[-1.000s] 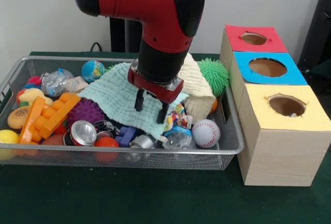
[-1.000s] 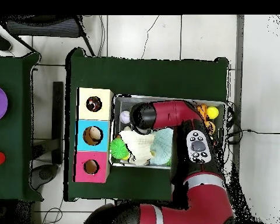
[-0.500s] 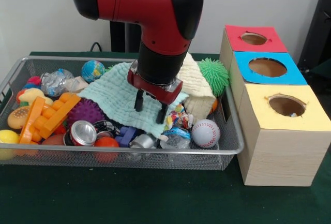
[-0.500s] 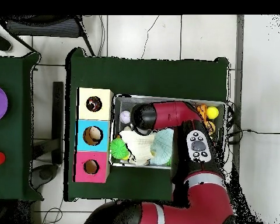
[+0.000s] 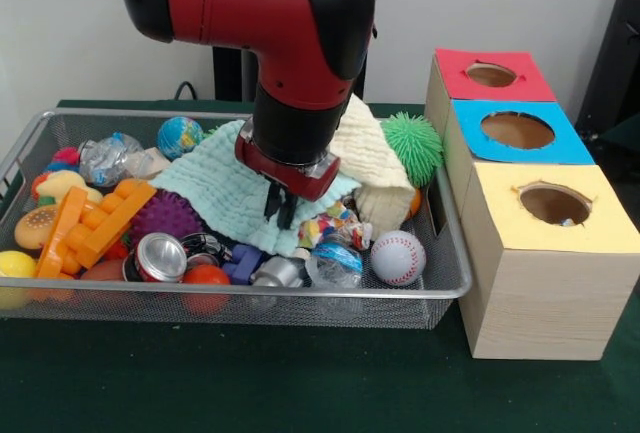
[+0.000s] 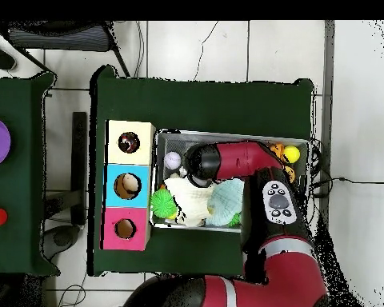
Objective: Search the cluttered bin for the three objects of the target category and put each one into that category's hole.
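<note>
- The pincer (image 5: 281, 207) hangs over the near edge of the green cloth (image 5: 225, 188), its two fingers drawn close together, tips at the cloth; whether they pinch it I cannot tell
- Just below and right of the tips lie a crumpled wrapper (image 5: 340, 225) and a clear plastic bottle (image 5: 333, 265); a baseball (image 5: 398, 257) sits beside these
- Left of the tips: a purple spiky ball (image 5: 165, 215), a can (image 5: 160, 257), orange blocks (image 5: 95, 223)
- A cream cloth (image 5: 375, 168) lies behind the arm, a green spiky ball (image 5: 414, 145) at the bin's (image 5: 440, 288) right end
- Right of the bin on the bench (image 5: 300, 383) stand red (image 5: 490, 75), blue (image 5: 518, 131) and yellow (image 5: 552, 205) boxes, each with a hole
</note>
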Robot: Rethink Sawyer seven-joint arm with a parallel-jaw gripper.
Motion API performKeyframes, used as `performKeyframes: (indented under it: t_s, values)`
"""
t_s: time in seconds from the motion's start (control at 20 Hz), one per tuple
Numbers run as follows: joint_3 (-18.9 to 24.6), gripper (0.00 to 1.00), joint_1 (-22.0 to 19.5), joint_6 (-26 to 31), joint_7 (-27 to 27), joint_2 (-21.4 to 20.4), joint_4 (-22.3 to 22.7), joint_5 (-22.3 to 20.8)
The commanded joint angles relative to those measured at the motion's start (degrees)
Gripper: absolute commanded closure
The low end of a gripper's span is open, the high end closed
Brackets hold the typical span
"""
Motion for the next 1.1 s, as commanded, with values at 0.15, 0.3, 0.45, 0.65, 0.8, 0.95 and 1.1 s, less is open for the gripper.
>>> performKeyframes:
  t_s: [0.15, 0.3, 0.45, 0.65, 0.8, 0.95, 1.1]
  values:
    - [2.59, 1.00, -0.66, 2.34, -6.79, 3.05, 5.36, -1.77]
    - [2.52, 1.00, -0.68, 2.48, -6.58, 2.69, 5.84, -1.59]
    - [2.41, 1.00, -0.85, 3.24, -6.72, 0.37, 7.37, -1.10]
    - [2.28, 1.00, -1.03, 3.32, -5.77, -2.12, 9.78, -0.17]
    - [3.09, 1.00, -1.62, 1.23, -4.95, -2.13, 11.42, 0.41]
    - [3.01, 1.00, -1.69, 1.36, -3.56, -3.24, 13.23, 1.39]
    - [2.74, 1.00, -1.78, 2.11, -2.07, -4.75, 15.41, 2.59]
